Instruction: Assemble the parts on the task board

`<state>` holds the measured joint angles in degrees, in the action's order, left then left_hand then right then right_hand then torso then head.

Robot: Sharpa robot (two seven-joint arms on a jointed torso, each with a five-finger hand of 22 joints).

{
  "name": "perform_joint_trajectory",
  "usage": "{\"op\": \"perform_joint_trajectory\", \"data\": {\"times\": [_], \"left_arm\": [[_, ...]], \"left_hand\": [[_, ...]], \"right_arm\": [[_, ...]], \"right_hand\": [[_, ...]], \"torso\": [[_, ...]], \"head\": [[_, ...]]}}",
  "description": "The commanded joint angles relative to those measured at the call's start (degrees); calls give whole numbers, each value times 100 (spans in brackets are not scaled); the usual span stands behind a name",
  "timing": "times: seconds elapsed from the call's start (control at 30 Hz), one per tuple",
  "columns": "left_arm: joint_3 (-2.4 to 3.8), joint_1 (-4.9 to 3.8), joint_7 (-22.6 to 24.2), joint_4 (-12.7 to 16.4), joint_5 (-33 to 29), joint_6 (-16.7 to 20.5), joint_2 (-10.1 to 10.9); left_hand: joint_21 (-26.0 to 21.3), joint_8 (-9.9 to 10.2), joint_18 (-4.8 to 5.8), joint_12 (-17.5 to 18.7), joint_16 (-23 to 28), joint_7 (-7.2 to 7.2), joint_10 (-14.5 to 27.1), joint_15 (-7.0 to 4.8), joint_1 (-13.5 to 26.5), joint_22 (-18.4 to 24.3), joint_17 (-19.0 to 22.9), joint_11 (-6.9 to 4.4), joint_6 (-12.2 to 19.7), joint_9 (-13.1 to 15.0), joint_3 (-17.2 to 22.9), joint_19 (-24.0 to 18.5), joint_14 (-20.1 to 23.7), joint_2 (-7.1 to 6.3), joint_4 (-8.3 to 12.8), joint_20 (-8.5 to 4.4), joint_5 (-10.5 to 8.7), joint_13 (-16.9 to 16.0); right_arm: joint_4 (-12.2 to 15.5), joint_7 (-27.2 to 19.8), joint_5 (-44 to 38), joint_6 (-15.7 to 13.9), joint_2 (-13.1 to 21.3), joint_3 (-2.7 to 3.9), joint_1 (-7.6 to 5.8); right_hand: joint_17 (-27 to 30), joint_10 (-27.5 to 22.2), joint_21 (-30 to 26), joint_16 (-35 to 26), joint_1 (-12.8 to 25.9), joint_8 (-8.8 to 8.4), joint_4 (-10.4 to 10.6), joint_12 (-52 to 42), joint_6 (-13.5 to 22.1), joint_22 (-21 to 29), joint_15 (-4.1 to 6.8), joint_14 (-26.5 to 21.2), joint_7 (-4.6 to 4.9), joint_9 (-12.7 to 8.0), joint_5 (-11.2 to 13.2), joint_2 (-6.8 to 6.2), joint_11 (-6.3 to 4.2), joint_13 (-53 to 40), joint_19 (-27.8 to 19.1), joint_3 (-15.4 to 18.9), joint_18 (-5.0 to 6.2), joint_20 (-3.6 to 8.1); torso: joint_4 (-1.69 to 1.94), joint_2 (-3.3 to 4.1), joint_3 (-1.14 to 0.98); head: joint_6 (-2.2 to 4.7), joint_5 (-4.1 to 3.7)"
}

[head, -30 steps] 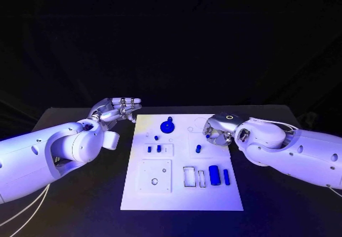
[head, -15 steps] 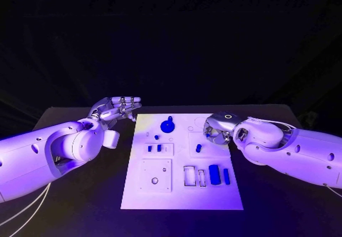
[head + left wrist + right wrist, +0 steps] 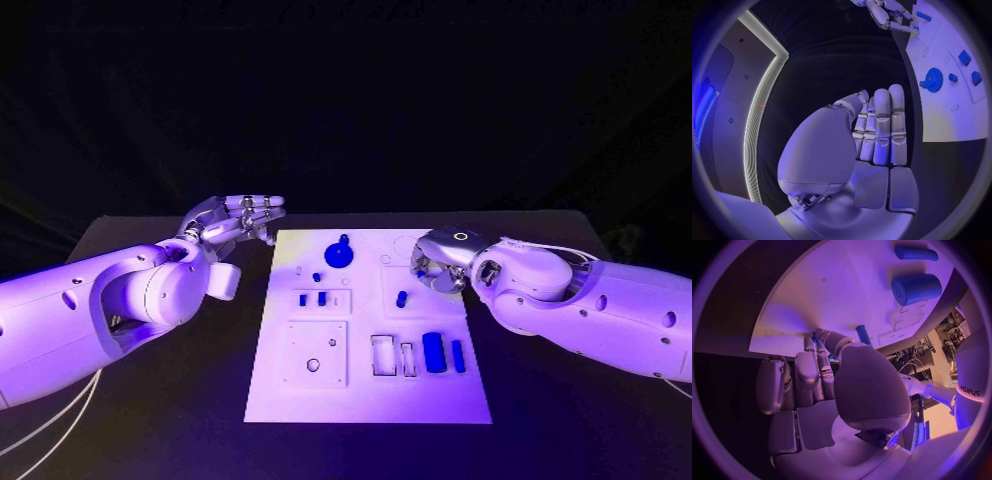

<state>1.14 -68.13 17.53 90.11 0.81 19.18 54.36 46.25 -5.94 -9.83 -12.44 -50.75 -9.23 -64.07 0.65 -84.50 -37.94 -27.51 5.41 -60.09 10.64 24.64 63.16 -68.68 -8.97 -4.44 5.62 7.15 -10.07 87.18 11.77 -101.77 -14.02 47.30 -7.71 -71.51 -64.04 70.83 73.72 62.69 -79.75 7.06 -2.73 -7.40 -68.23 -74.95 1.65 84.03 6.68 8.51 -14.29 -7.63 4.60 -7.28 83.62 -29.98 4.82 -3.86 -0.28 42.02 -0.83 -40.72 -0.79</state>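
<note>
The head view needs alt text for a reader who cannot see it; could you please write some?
A white task board lies on a black table between two white robot arms. The right robot hand rests fingers-down on the board's right edge near small blue parts, while the left robot hand hovers off its far left corner, holding nothing.

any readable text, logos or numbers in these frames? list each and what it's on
"sharpa": reads upside down across the white arm at the edge of the right wrist view; small, first letter hard to make out.
The task board, the blue parts and both hands, left hand and right hand, carry no legible text.
</note>
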Motion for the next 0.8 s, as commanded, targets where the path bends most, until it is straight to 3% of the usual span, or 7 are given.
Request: {"op": "perform_joint_trajectory", "data": {"times": [0.03, 0.47, 0.8], "left_arm": [[3, -3, -18, 8, 42, -123, -5], [3, -3, -68, -31, 52, -182, -29], [3, -2, -89, -62, 137, -220, -57]], "left_hand": [[-29, 11, -74, -31, 37, -29, 37, 10, -14, 9, 7, 7, 18, -6, 9, -45, 36, 21, 40, -2, 14, -5], [-51, 31, -71, -34, 45, -59, 113, 31, -10, 17, 22, 36, 79, -21, -18, -57, 67, 25, 60, 12, 14, -8], [-61, 34, -69, -42, 47, -72, 131, 39, 0, 21, 28, 46, 94, -25, -33, -65, 80, 24, 62, 19, 12, -12]], "right_arm": [[-6, 89, -89, -60, 22, -17, 24], [103, -52, 173, -640, 161, 5, -2], [619, -86, 403, -740, 440, 43, -124]], "right_hand": [[-5, 255, 26, 19, -106, 17, -139, -16, -25, -134, 55, 246, 2, 7, -3, 96, -199, -189, 5, -180, -83, 30], [-32, 231, 66, 66, -60, 6, -162, 8, -4, -177, 48, 244, 14, 24, -18, 67, -189, -211, 5, -227, -90, 26], [-38, 227, 78, 83, -50, 2, -186, 16, 3, -192, 46, 241, 14, 36, -53, 52, -188, -226, 1, -254, -91, 24]], "torso": [[1, -2, 1], [6, -9, 8], [1, -10, 6]], "head": [[8, -4], [67, -18], [77, -13]]}}
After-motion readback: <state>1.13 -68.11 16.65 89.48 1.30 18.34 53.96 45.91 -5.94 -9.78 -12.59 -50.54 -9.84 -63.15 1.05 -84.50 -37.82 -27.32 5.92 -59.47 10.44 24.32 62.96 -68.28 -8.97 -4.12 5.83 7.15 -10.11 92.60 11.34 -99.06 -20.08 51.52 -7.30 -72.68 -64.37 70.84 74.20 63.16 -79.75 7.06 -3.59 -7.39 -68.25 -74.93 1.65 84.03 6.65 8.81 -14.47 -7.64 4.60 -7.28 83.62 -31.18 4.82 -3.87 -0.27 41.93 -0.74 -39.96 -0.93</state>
